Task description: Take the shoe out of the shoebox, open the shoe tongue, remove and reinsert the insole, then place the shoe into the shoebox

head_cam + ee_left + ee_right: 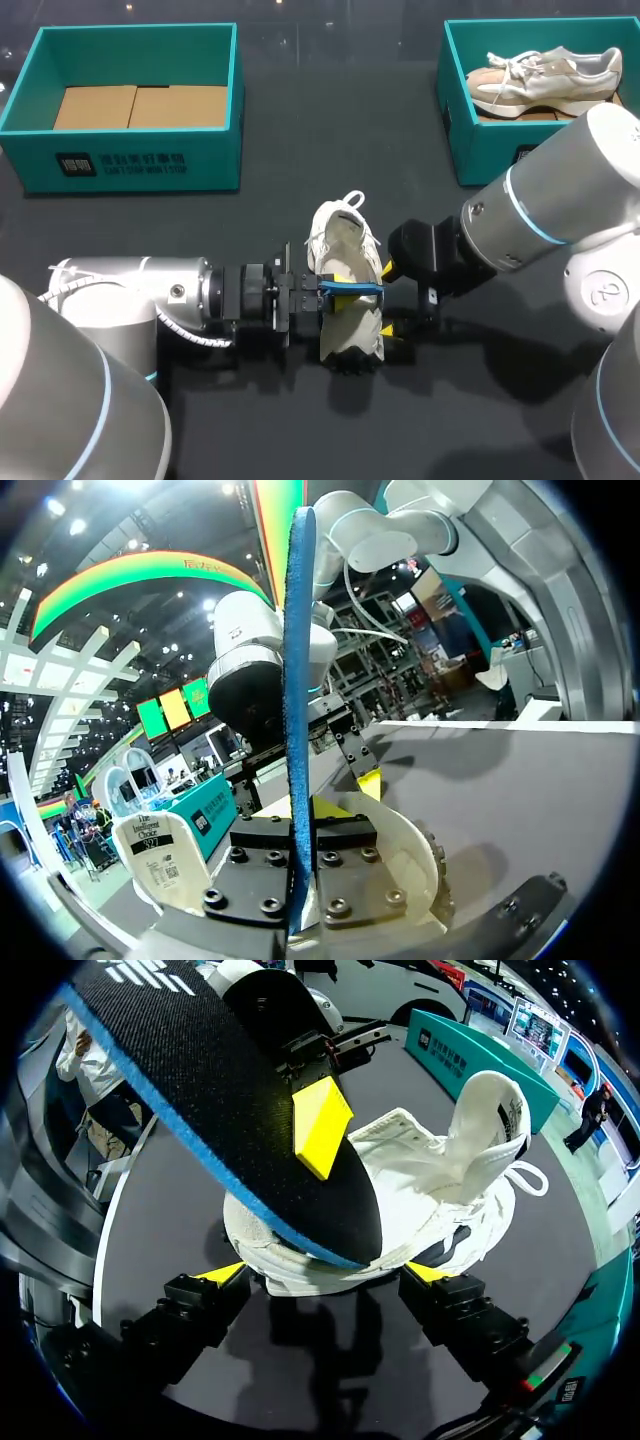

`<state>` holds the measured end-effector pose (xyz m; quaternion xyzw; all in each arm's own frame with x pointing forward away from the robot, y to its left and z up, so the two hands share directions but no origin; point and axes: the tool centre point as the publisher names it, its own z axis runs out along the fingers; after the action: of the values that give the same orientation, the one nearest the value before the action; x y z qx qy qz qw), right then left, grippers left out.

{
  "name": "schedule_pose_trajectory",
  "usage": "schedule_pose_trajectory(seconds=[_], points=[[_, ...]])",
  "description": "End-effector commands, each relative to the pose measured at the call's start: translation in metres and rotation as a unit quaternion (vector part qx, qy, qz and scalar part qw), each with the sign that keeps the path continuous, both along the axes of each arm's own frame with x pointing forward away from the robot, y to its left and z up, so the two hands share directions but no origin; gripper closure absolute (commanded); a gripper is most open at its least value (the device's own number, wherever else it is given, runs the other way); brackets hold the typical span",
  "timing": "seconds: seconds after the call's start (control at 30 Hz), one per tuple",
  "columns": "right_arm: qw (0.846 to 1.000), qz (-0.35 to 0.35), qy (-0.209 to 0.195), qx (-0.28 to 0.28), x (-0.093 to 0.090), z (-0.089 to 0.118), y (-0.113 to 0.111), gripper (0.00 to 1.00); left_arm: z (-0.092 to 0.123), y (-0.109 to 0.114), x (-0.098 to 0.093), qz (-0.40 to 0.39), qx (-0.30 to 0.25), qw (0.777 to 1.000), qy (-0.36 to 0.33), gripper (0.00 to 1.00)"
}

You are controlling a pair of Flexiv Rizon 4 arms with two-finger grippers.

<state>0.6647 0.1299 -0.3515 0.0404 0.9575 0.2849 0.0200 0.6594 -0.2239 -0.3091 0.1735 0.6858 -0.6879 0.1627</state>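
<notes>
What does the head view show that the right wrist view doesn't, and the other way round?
Only the head view: a second shoe lying in a box. Only the right wrist view: the broad black face of the insole. Both: the white shoe on the table, the left end effector holding the insole over it, and the right end effector close beside the shoe.

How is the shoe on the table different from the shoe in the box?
The shoe on the table stands upright and is seen from above. The shoe in the box shows its side. The shoe on the table has its tongue open, and the left gripper holds an insole over it. The shoe in the box is laced, with nothing touching it. Both are pale sneakers.
</notes>
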Motion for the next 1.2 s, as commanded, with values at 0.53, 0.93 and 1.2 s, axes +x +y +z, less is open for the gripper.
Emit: schedule_pose_trajectory(seconds=[0.53, 0.93, 1.2], points=[[1.0, -0.001, -0.001, 0.0, -0.001, 0.0, 0.0, 0.0, -0.028, -0.003, 0.022, 0.001, 0.02, 1.0, 0.006, 1.0], [1.0, -0.001, -0.001, 0.0, -0.001, 0.0, 0.0, 0.0, -0.022, 0.002, 0.013, 0.001, 0.016, 1.0, 0.003, 0.78], [1.0, -0.001, -0.001, 0.0, -0.001, 0.0, 0.0, 0.0, -0.011, 0.001, 0.007, 0.0, 0.015, 1.0, -0.007, 0.65]])
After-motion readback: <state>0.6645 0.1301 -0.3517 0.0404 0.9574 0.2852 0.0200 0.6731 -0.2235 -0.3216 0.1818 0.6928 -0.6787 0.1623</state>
